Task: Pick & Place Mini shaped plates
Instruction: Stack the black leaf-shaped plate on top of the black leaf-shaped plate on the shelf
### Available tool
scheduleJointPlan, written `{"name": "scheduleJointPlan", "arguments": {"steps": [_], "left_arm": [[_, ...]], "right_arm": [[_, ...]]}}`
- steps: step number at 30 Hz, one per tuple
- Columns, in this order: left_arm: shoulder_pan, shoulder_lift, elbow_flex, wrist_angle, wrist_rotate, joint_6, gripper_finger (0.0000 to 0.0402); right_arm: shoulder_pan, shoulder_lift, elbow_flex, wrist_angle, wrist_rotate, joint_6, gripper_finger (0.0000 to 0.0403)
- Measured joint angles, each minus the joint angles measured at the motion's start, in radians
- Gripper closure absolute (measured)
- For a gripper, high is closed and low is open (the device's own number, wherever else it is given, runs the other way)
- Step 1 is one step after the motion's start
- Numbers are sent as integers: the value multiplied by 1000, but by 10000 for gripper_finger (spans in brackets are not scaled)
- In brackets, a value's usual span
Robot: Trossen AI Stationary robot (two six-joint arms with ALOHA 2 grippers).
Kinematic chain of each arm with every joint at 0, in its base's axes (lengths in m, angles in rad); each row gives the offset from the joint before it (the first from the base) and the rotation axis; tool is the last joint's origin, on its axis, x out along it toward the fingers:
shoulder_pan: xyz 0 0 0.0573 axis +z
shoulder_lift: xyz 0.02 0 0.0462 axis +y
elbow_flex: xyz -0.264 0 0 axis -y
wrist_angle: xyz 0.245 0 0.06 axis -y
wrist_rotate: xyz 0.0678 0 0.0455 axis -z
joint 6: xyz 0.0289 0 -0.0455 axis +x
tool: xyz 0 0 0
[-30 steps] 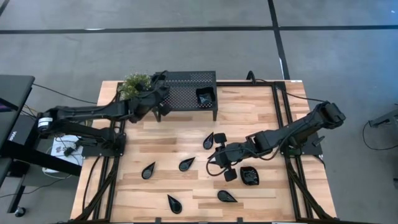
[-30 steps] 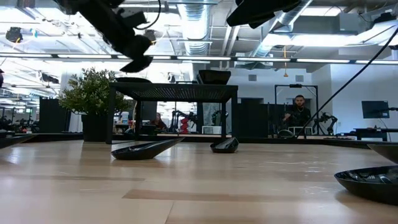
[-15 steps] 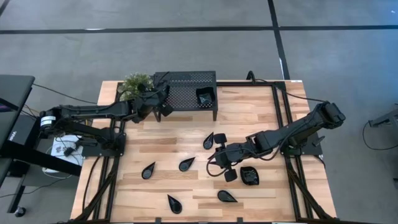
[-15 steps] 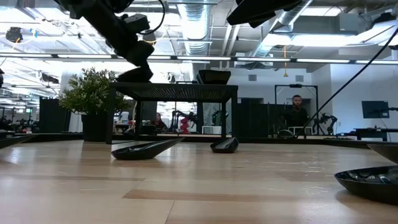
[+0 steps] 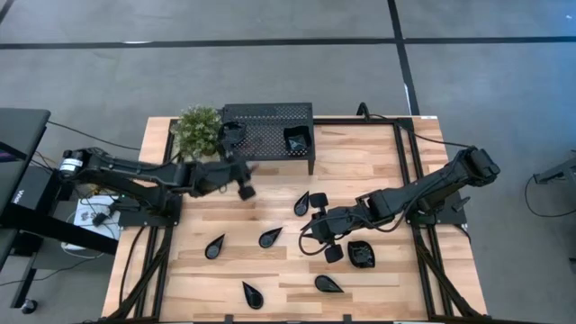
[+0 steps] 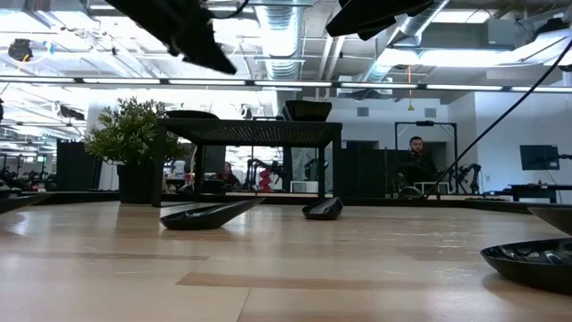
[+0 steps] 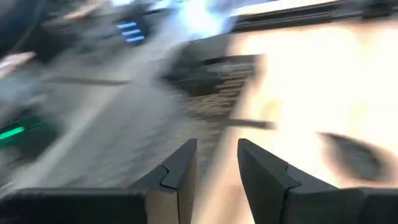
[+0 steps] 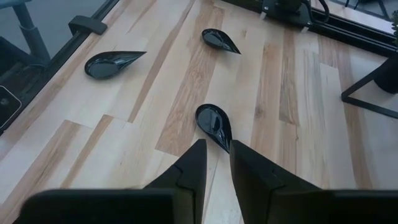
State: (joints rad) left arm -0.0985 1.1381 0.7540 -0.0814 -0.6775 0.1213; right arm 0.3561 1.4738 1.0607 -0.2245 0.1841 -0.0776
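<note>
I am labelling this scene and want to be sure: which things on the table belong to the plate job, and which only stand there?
Job: teardrop plates; squarish plate; stacked plates.
Only standing there: black perforated rack; potted plant.

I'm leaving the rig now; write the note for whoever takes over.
Left gripper: empty, fingers slightly apart, in the air over the table in front of the rack.
Right gripper: low at mid-table, empty, fingers slightly apart, facing a teardrop plate.
Done: plates on the rack, one pile at its right end, another at its left end.
Left: five teardrop plates loose on the table, e.g., plus a stack of squarish plates beside the right gripper.
</note>
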Motion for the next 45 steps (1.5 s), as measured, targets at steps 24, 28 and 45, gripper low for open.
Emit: {"name": "scheduleJointPlan", "arguments": {"steps": [24, 28, 45], "left_arm": [[-214, 2, -24, 15, 267, -52, 297], [-214, 2, -66, 21, 267, -52, 297], [-214, 2, -95, 78, 267, -52, 297]], "right_arm": [[-50, 71, -2, -109, -3, 484, 337], [-44, 86, 0, -182, -4, 587, 337], [160, 135, 0, -562, -316, 1311, 337]]}}
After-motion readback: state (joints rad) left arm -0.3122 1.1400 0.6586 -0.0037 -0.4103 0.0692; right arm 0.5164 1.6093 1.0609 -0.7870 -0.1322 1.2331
